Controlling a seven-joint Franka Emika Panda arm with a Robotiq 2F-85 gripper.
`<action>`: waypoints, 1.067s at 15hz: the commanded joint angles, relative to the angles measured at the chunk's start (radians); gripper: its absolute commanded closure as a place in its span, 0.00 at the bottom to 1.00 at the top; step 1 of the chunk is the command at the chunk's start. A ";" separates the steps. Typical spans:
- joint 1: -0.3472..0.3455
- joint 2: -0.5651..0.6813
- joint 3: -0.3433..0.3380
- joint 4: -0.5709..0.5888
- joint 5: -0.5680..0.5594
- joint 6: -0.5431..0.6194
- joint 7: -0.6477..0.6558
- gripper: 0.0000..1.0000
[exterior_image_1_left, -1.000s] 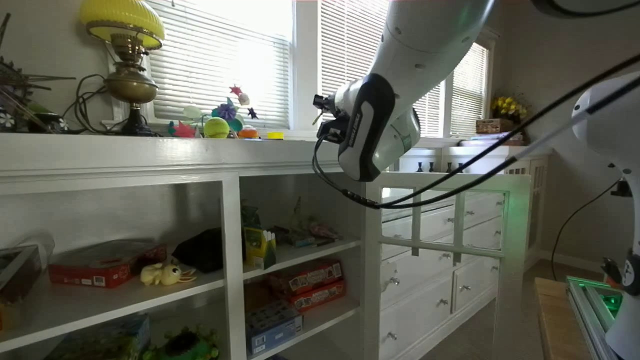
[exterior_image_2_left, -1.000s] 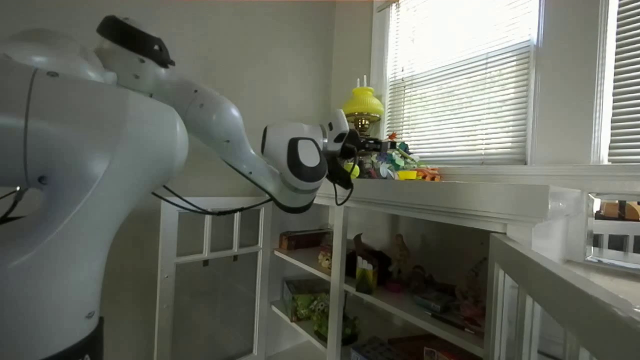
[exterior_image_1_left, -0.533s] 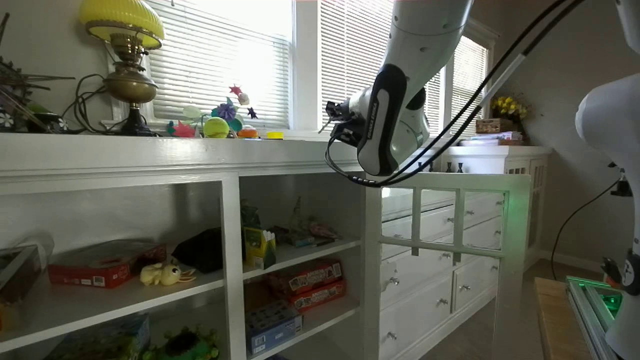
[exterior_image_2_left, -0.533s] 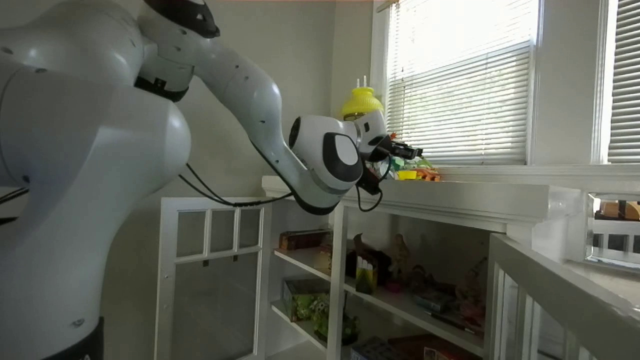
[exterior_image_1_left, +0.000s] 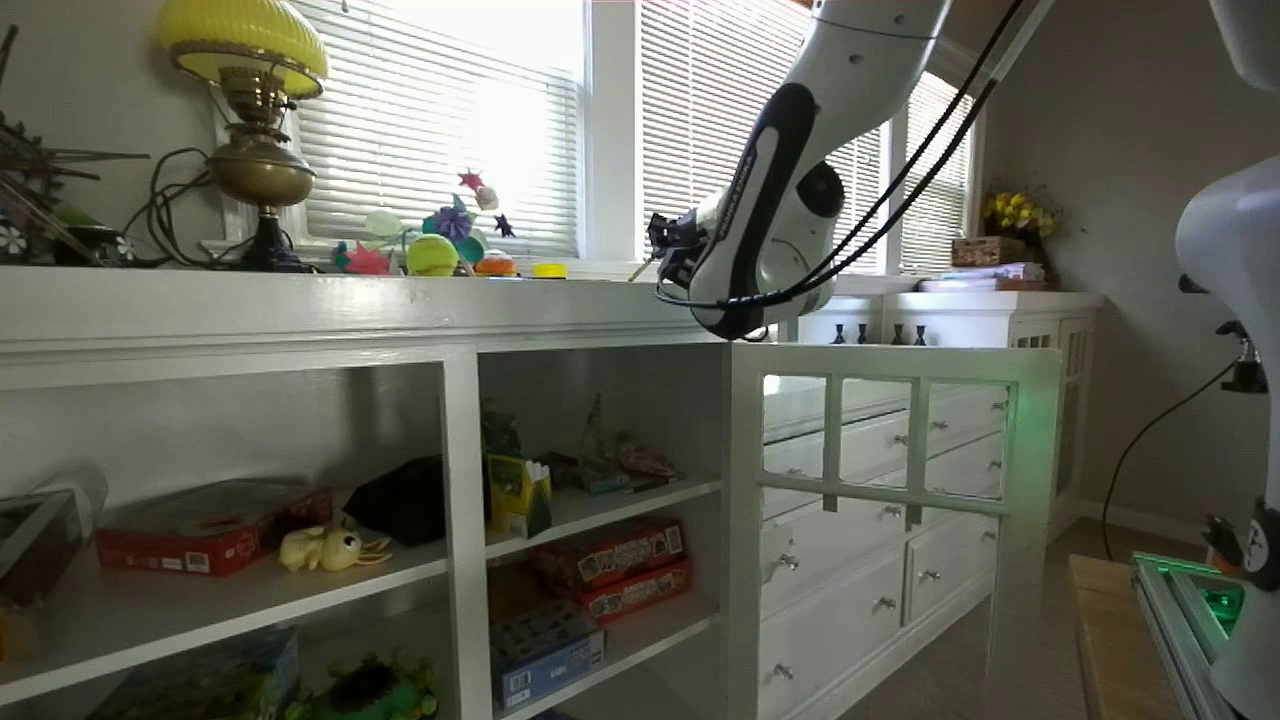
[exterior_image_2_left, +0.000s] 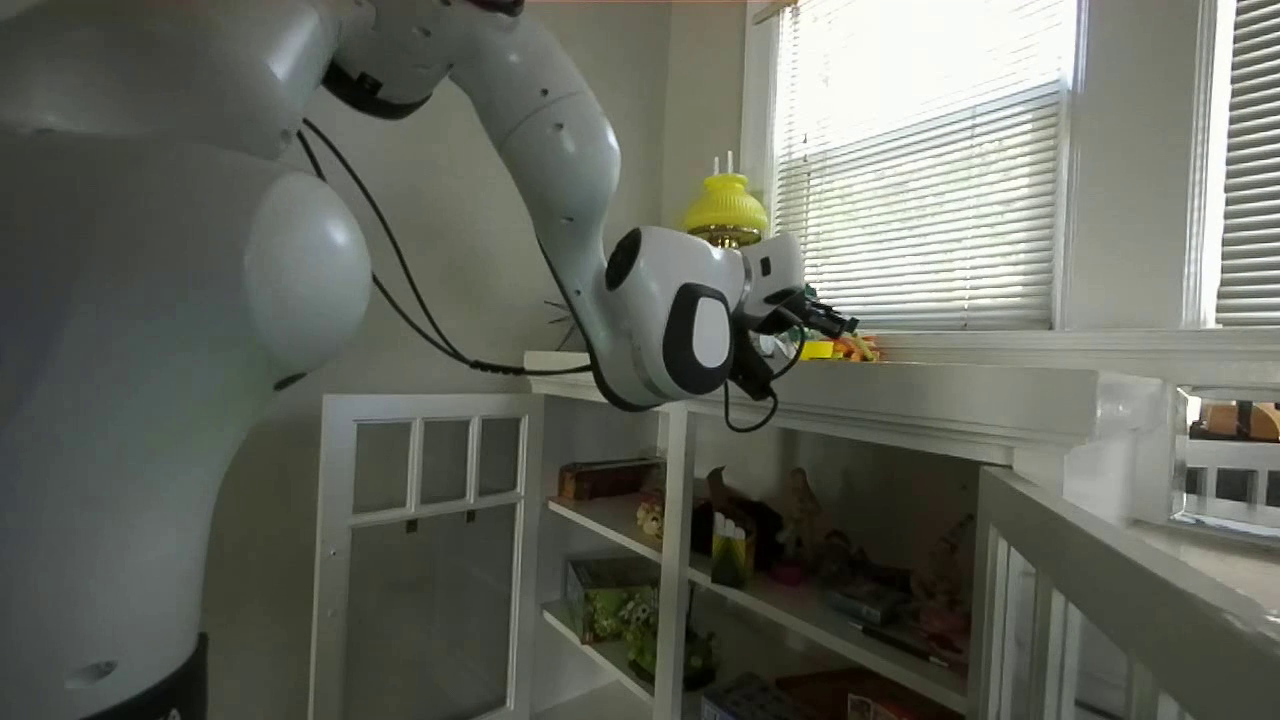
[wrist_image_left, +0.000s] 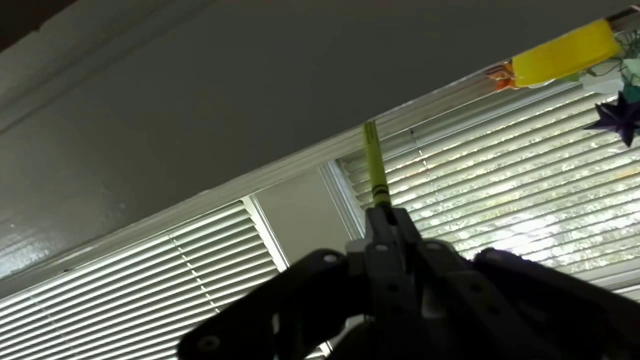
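- Across the cabinet top (exterior_image_1_left: 380, 305), counted one lamp (exterior_image_1_left: 262, 178), one ball (exterior_image_1_left: 433, 256), one yellow bowl (exterior_image_1_left: 549, 270).
- On shelves (exterior_image_1_left: 250, 600) below, counted three red boxes (exterior_image_1_left: 635, 592), one blue box (exterior_image_1_left: 560, 655).
- Found one gripper (wrist_image_left: 385, 210) pinching one yellow stick (wrist_image_left: 375, 162) between its jaws, above the cabinet top.

Crayon (wrist_image_left: 375, 162), held tight in my gripper (wrist_image_left: 388, 213) by the end nearest its dark bands. A slim, straight stick, yellow leaning to green. The bands ring it just beyond my grip; fine dark streaks run lengthwise at the free end, which looks blunt. Most of its length juts out ahead of me. In an exterior view the crayon (exterior_image_1_left: 641, 268) shows as a thin pale sliver, tilted, free end lowest. That end is near the white cabinet top (wrist_image_left: 225, 100); I cannot tell whether they touch.
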 joint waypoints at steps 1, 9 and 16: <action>-0.257 -0.126 0.271 0.011 -0.062 -0.011 -0.099 0.99; -0.643 -0.202 0.715 -0.024 -0.057 -0.043 -0.224 0.27; -0.598 -0.384 0.857 -0.202 0.035 -0.056 -0.356 0.00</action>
